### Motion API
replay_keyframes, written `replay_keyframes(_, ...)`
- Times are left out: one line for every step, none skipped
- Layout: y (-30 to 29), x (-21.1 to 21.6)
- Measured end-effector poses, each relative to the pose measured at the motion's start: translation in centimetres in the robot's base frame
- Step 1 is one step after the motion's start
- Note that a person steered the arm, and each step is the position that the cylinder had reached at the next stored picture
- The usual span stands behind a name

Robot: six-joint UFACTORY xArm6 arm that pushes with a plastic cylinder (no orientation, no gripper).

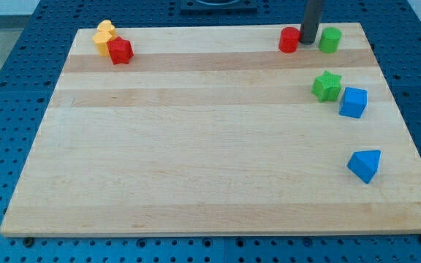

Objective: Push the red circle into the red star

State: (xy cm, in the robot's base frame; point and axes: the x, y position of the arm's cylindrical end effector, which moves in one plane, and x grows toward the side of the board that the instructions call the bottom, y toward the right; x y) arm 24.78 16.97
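The red circle stands near the view's top right on the wooden board. The red star sits far off at the view's top left, touching a yellow block. My tip comes down just right of the red circle, touching or almost touching it, in the gap between it and a green circle.
A green star and a blue cube sit together at the view's right. A blue triangle-like block lies lower right. The wooden board rests on a blue perforated table.
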Motion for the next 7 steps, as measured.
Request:
replay_keyframes(-2.0, 0.6)
replay_keyframes(-4.5, 0.8)
replay_keyframes(-7.2, 0.8)
replay_keyframes(-9.5, 0.8)
replay_keyframes(-12.3, 0.8)
replay_keyframes(-13.4, -0.2)
replay_keyframes(-13.6, -2.5)
